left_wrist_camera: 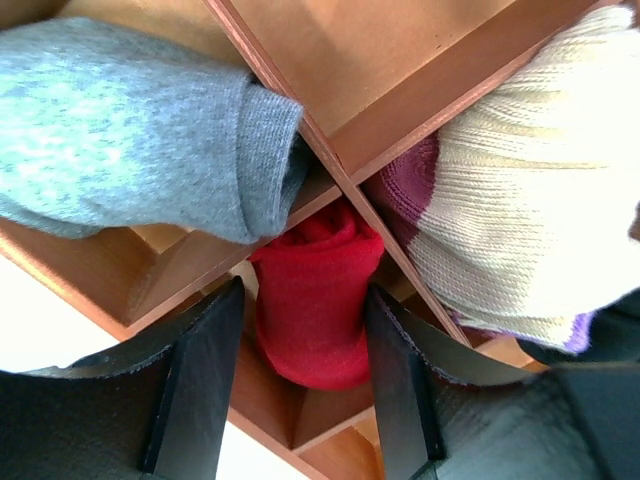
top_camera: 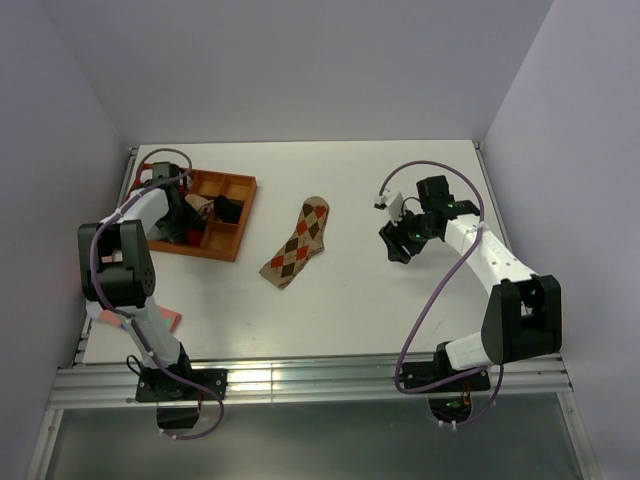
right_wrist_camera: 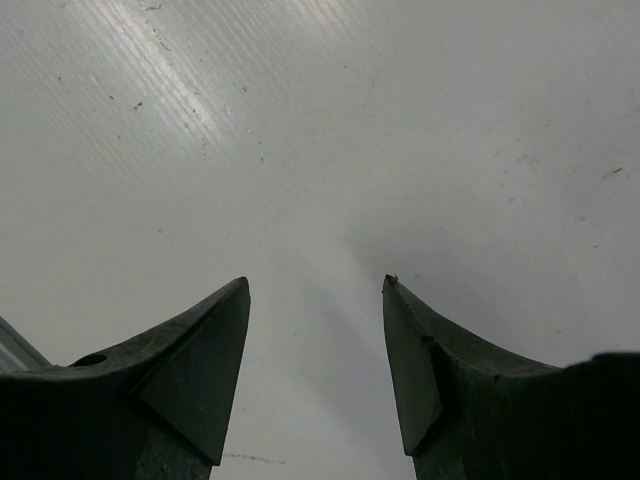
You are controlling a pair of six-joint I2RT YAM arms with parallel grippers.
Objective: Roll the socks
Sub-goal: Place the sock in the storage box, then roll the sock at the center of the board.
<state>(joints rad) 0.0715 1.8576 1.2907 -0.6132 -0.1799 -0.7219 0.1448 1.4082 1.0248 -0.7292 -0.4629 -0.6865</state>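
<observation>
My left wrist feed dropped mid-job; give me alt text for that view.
A bundled red sock sits in a wooden tray compartment between the left gripper's black fingers, which flank it closely; grip unclear. A grey sock fills the compartment upper left, a cream-and-maroon knit sock the right.

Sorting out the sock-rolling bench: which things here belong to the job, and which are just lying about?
Job: red sock, in the wooden tray; argyle sock, lying flat; grey sock; cream sock; pink sock.
Lying about: nothing.
</observation>
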